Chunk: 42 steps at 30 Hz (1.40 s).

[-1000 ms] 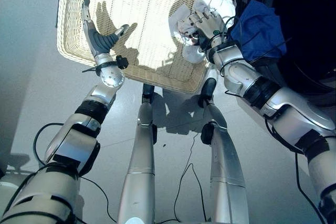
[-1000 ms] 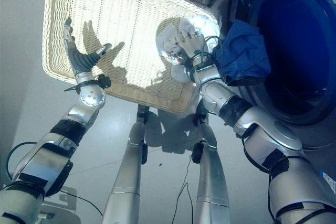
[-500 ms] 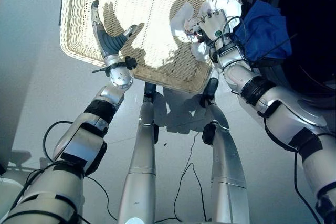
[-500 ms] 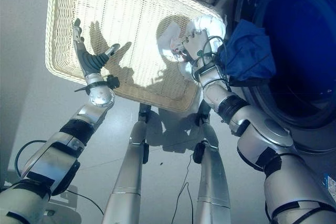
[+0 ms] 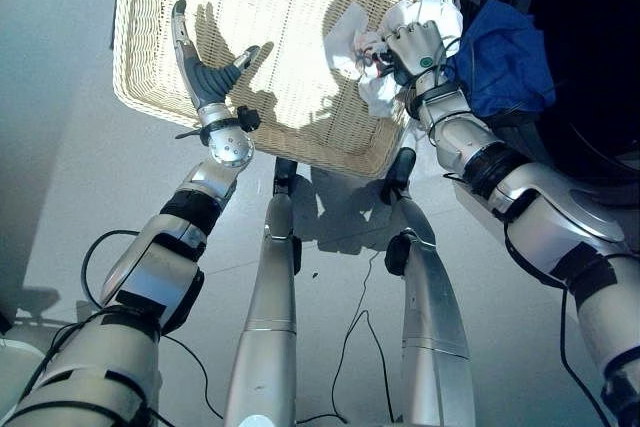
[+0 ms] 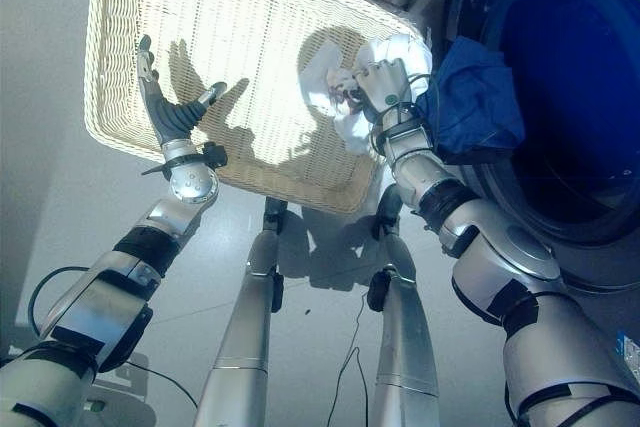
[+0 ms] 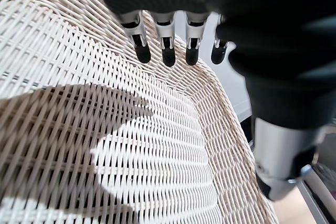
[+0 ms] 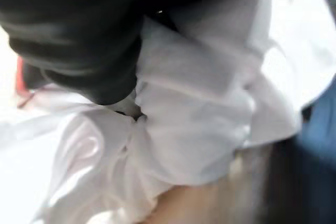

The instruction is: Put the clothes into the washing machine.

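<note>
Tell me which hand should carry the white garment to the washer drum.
The right hand: it is shut on the white garment, next to the drum opening. The left hand hangs open over the basket's left side.

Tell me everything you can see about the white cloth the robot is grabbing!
The white cloth is soft, thin fabric, crumpled into folds and bunches. It sits at the corner of the pale wicker basket nearest the washing machine, beside a blue garment hanging from the machine's opening. The right hand has its fingers curled into it, gathering it up. A small red bit shows near the hand.
</note>
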Motion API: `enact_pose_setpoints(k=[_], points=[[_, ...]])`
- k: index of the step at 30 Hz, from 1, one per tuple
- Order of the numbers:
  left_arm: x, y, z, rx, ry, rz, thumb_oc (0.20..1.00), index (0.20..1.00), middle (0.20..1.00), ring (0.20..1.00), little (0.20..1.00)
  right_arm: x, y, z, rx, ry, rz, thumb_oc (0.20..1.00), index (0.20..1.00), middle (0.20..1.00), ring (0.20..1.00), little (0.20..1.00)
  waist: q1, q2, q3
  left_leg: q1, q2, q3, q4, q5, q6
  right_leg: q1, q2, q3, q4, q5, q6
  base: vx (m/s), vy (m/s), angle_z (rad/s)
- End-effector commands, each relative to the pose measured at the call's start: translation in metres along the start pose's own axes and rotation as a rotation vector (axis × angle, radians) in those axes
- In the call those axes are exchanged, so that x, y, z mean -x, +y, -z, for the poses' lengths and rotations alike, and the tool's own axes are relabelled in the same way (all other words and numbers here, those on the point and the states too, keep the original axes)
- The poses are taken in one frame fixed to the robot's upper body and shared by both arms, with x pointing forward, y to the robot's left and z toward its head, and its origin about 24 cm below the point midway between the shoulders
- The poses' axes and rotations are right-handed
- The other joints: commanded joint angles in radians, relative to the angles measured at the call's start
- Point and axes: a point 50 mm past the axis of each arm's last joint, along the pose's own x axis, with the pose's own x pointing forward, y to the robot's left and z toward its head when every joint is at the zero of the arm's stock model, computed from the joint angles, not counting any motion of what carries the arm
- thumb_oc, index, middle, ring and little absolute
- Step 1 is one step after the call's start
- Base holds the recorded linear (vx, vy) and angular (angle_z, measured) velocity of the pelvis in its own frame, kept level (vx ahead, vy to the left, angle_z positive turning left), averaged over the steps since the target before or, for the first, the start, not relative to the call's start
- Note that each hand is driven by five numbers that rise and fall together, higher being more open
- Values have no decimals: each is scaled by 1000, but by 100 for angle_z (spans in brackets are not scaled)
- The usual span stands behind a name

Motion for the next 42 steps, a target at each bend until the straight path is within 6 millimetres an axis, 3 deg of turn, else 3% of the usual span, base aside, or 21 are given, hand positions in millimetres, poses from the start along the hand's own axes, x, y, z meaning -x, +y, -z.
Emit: enact_pose_setpoints(k=[1,2,4,5,7,8,14,15,19,24,32,36,42], points=[[-6,5,-4,84,18,-67,1000,1000,1000,1000,1000,16,18,40,-331,191,-116,200,200,200,200,200,-40,101,-7,-16,-144,71,-16,31,118,35,107,-67,-28,13,71,0,0,0],[-5,15,2,68,31,-56,1000,1000,1000,1000,1000,21,10,24,-776,152,-65,200,200,200,200,200,-48,94,-7,-18,-142,72,-8,25,114,28,105,-66,-22,12,72,0,0,0],[-2,18,6,58,38,-56,1000,1000,1000,1000,1000,26,8,21,-917,132,-48,200,200,200,200,200,-56,88,-7,-16,-138,77,-5,22,112,28,108,-61,-18,9,72,10,38,5],[2,21,10,50,49,-58,1000,1000,1000,1000,1000,32,2,24,-1086,105,-5,200,200,200,200,200,-66,83,-7,-14,-132,82,-4,18,112,26,110,-57,-14,6,72,4,47,3],[5,22,12,44,54,-60,1000,1000,1000,1000,1000,36,-1,25,-1160,84,13,200,200,200,200,200,-73,80,-7,-14,-128,86,-4,17,112,24,112,-54,-11,5,73,2,45,-3],[8,23,15,40,63,-64,1000,1000,1000,1000,1000,41,-8,29,-1286,50,57,200,200,200,200,200,-82,76,-7,-13,-121,91,-5,15,111,19,113,-49,-4,2,75,2,38,-3],[8,23,15,38,65,-66,1000,1000,1000,1000,1000,43,-9,30,-1306,43,63,200,200,200,200,200,-85,75,-7,-12,-119,93,-5,13,111,19,113,-48,-3,2,75,-2,7,-4],[13,28,21,29,76,-73,1000,1000,1000,1000,1000,55,-30,43,-1565,-68,185,200,200,200,200,200,-104,67,-7,-5,-109,100,-6,6,109,21,114,-40,7,-3,81,-16,47,-15],[13,37,25,21,76,-85,1000,1000,1000,1000,1000,64,-51,56,-1774,-191,283,200,200,200,200,200,-115,64,-7,7,-101,103,-12,-1,107,33,115,-33,5,-9,86,-7,19,-8],[13,44,27,16,77,-98,1000,1000,1000,1000,1000,71,-61,66,-1894,-266,355,200,200,200,200,200,-122,63,-7,15,-98,104,-15,-6,107,39,113,-31,4,-11,89,-1,3,-4],[9,56,33,7,81,-106,1000,1000,1000,1000,1000,78,-71,105,-2087,-288,524,200,200,200,200,200,-127,63,-7,30,-91,106,-14,-16,103,56,107,-28,1,-14,95,0,0,0],[6,58,33,5,82,-105,1000,1000,1000,1000,1000,77,-66,124,-2132,-169,598,200,200,200,200,200,-128,62,-7,32,-89,109,-12,-19,100,61,104,-28,-2,-11,98,1,-3,-2],[1,55,31,9,79,-94,1000,1000,1000,1000,1000,70,-45,141,-2022,131,532,200,200,200,200,200,-124,65,-7,28,-88,111,-9,-18,98,59,101,-30,-7,-5,96,0,-1,-1]])
